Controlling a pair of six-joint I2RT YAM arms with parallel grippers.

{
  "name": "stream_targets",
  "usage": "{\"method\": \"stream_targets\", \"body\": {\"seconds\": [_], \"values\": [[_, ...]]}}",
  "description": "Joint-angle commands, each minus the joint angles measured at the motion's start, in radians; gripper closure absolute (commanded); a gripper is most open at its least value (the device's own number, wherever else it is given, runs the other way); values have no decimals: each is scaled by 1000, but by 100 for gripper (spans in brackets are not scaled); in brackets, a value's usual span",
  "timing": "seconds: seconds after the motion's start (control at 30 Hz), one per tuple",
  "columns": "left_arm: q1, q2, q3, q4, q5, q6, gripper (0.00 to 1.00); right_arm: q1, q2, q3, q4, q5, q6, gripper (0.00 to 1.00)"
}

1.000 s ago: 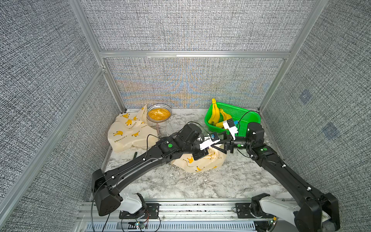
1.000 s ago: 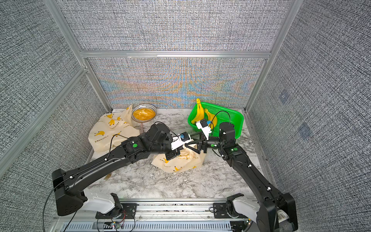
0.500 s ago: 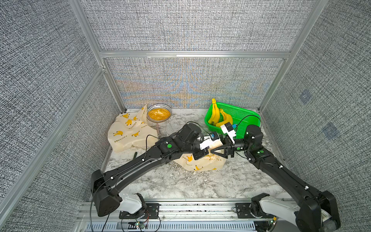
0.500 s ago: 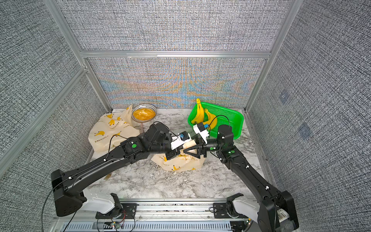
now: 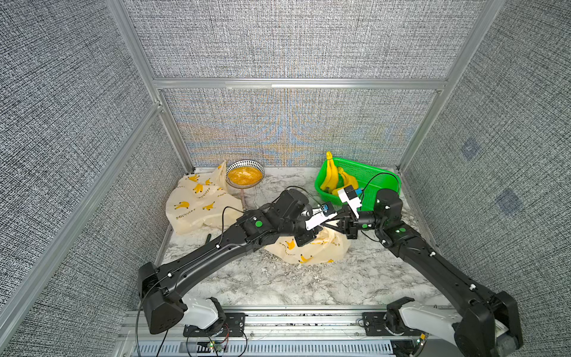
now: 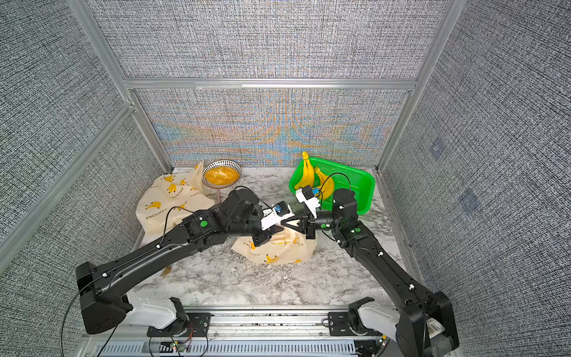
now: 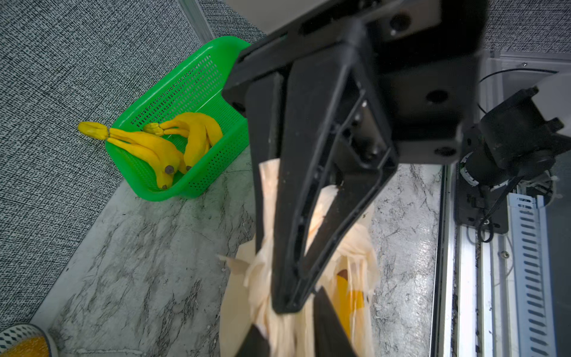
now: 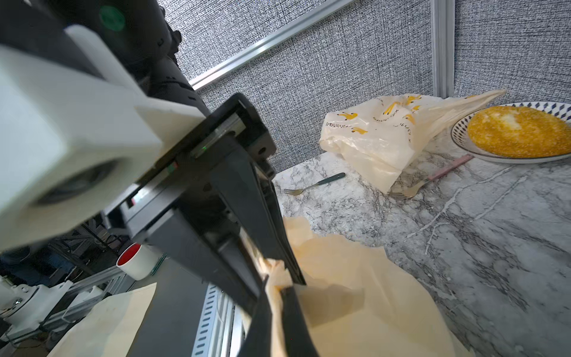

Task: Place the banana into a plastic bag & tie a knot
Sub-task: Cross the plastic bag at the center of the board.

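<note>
Banana (image 7: 352, 296) cannot be picked out in the top views; they show only the bag (image 5: 321, 252), slumped near the table's (image 5: 278, 287) middle and a little toward its right edge. The left gripper (image 5: 324, 227) and right gripper (image 5: 337, 224) meet tip to tip just above its gathered top. This looks like a hand-over of the neck so a knot can be drawn. A green basket (image 5: 380, 182) of spare bananas (image 5: 330, 179) sits in the far right corner and a second bag (image 5: 197, 201) in the far left one. A plate (image 5: 262, 173) of yellow food stands at the far edge between them. In the left wrist view the banana shows yellow through the film, inside the bag. The left fingers (image 7: 327, 324) stand narrowly apart with bunched film between them, and I cannot tell whether they hold it. In the right wrist view the right fingers (image 8: 293, 324) are pinched tight on a strip of the bag, with the left tips almost touching them. Two forks (image 8: 312, 185) lie on the bare marble by the second bag. The marble is grey-veined and glossy. Grey woven walls (image 5: 278, 46) in aluminium framing close in three sides.
</note>
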Motion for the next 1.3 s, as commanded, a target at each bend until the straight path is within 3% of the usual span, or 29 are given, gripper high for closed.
{"method": "stream_targets", "body": {"seconds": [0.0,0.03,0.13,0.23,0.37,0.5,0.67,0.93,1.1,1.27], "values": [[0,-20,18,43,-4,-26,58,4,0,10,6,33,13,100],[0,-28,20,41,-7,-35,51,2,3,13,14,61,36,100],[0,-72,15,33,-42,-61,47,-1,14,12,72,90,143,100],[-1,-134,-23,40,-113,-92,35,-10,48,21,105,78,275,100],[-2,-204,-101,61,-99,-113,29,-14,81,-13,254,22,472,100],[-1,-216,-160,99,-146,-132,27,-18,52,-20,272,6,527,100],[0,-235,-142,110,-54,-269,42,-19,42,0,249,36,587,100],[-1,-193,-131,220,116,-551,80,-11,43,10,141,118,542,100],[-1,-133,-101,172,203,-613,84,-10,49,-3,145,148,551,100],[0,-87,-128,139,129,-657,82,-10,50,-10,173,149,582,100]]}}
